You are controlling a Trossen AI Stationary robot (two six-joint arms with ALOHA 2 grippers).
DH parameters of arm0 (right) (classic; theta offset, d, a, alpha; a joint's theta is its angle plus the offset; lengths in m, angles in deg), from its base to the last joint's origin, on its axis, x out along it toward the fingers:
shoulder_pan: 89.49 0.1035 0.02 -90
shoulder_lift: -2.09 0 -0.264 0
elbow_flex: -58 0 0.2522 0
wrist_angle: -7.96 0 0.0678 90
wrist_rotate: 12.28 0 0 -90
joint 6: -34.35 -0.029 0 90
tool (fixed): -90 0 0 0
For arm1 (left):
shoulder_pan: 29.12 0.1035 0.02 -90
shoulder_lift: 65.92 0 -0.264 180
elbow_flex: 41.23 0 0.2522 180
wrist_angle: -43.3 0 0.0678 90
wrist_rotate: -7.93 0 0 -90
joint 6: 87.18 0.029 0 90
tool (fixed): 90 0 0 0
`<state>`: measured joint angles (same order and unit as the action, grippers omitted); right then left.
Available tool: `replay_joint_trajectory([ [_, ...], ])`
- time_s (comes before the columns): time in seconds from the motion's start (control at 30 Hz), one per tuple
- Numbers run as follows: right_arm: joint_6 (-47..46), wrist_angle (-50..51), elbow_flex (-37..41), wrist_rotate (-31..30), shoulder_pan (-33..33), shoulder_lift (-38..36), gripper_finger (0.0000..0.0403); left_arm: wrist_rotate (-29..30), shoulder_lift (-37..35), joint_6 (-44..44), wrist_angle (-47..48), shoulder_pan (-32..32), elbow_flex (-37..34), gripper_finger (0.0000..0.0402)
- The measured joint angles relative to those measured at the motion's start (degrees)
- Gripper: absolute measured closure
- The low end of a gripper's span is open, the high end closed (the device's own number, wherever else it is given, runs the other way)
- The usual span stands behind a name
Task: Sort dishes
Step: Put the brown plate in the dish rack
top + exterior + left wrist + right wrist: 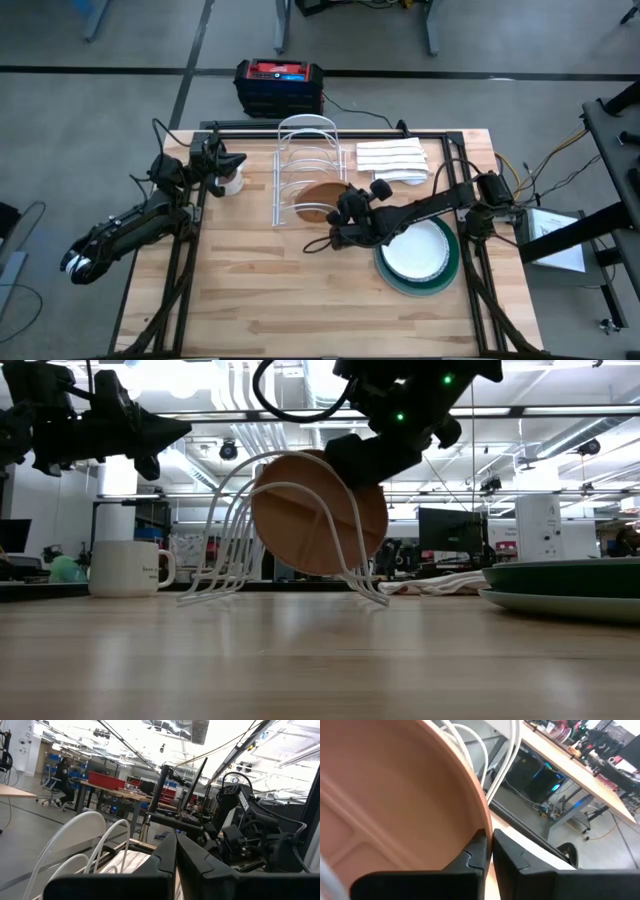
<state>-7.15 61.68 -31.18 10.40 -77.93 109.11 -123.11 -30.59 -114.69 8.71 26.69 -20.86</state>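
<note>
Where the tan-brown plate stands tilted on edge among the loops of the white wire rack, the right gripper has its fingers clamped on the plate's rim. Just beside the gripper, on the tabletop, the plain white plate lies stacked in the dark green plate. Folded white cloths lie behind them. Well apart, the left gripper hangs above the mug, fingers together.
</note>
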Motion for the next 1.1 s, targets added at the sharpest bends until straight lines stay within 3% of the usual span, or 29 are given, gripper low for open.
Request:
replay_joint_trajectory([
  [0.6, 0.0, -0.1, -2.4, 0.5, 0.2, 0.0, 0.0311, 0.0, 0.0, 0.0, 0.0, 0.0, 0.0, 0.0401],
  [0.9, 0.5, -0.1, -4.8, 6.2, 0.0, 0.0, 0.0272, 0.0, 0.0, 0.0, 0.0, 0.0, 0.0, 0.0401],
  [1.1, 0.5, 0.0, -5.6, 6.6, 0.0, -0.1, 0.024, 0.0, 0.0, 0.0, 0.0, 0.0, 0.0, 0.0401],
])
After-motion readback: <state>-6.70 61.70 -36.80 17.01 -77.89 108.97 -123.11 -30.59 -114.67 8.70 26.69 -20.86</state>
